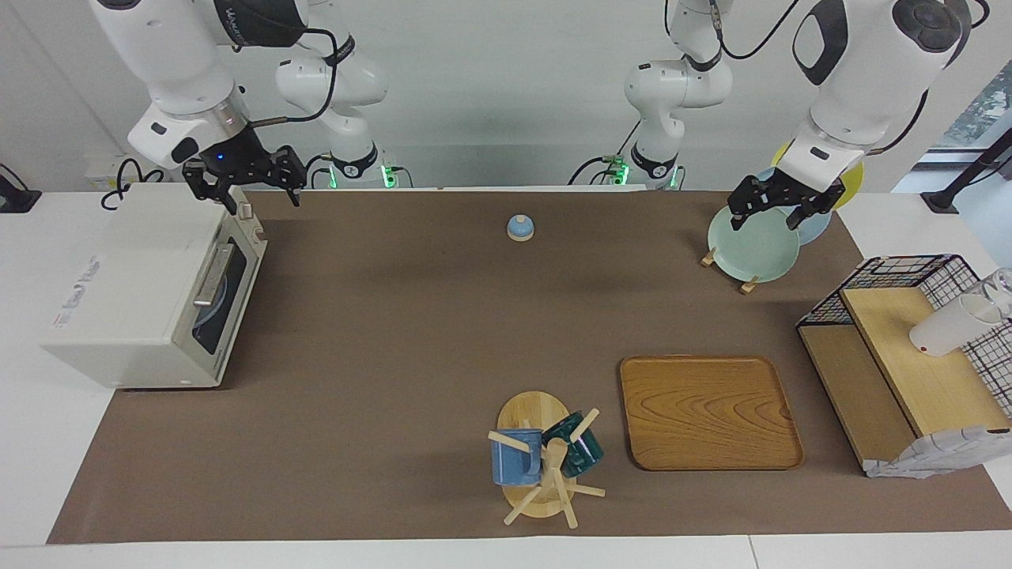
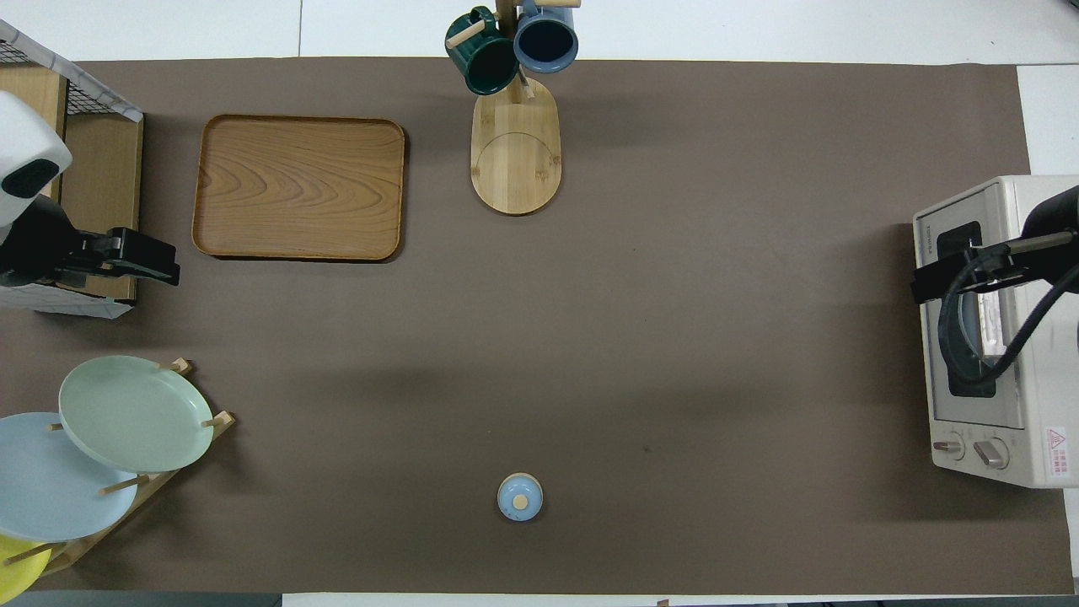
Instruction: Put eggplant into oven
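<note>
The off-white oven (image 1: pixel 134 292) (image 2: pixel 986 337) stands at the right arm's end of the table, its dark glass door shut and its silver handle (image 1: pixel 212 275) facing the table's middle. No eggplant is in view; only something bluish shows dimly through the glass. My right gripper (image 1: pixel 263 201) (image 2: pixel 931 282) hangs open and holds nothing, up in the air in front of the oven's door. My left gripper (image 1: pixel 765 217) (image 2: pixel 156 265) waits open between the wire basket and the plate rack, also holding nothing.
A small blue lid (image 1: pixel 519 227) lies near the robots. A plate rack (image 1: pixel 751 245), a wooden tray (image 1: pixel 709 411), a mug tree (image 1: pixel 545 458) and a black wire basket (image 1: pixel 909 348) with a white cup (image 1: pixel 949 325) stand toward the left arm's end.
</note>
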Tool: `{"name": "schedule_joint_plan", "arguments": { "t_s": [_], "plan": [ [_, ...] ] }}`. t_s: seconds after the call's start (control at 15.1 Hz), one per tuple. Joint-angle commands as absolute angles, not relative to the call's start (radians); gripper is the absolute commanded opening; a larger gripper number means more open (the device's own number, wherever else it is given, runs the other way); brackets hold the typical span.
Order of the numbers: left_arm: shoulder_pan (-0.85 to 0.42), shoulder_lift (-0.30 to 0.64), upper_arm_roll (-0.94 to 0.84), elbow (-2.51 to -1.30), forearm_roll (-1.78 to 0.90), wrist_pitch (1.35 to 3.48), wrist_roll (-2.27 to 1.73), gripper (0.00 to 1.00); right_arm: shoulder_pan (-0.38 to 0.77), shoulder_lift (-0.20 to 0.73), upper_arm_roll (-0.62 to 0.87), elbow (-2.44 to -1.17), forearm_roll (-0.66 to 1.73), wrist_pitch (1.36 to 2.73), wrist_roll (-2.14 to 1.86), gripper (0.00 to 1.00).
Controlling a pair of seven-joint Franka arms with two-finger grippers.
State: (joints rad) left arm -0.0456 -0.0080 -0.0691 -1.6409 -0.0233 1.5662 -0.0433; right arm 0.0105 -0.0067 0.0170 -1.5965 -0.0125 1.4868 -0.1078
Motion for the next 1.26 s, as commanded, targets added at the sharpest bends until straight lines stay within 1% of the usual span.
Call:
{"name": "schedule_joint_plan", "arguments": {
  "t_s": [0.0,0.47,0.6,0.93,1.2],
  "plan": [
    [-0.034,-0.028,-0.074,-1.657,-0.034,1.572,-0.048,1.00,0.005,0.003,0.026,-1.566,-0.014,1.471,-0.081,1.00],
    [-0.034,-0.028,-0.074,-1.657,-0.034,1.572,-0.048,1.00,-0.002,-0.005,-0.009,-1.565,-0.009,1.476,-0.057,1.00],
    [-0.034,-0.028,-0.074,-1.657,-0.034,1.572,-0.048,1.00,-0.002,-0.014,-0.011,-1.584,-0.008,1.511,-0.055,1.00],
    [-0.034,-0.028,-0.074,-1.657,-0.034,1.572,-0.046,1.00,0.002,-0.009,-0.006,-1.612,-0.009,1.516,-0.054,1.00],
    [-0.034,-0.028,-0.074,-1.657,-0.034,1.572,-0.046,1.00,0.003,-0.005,-0.002,-1.595,-0.011,1.508,-0.057,1.00]
  ]
}}
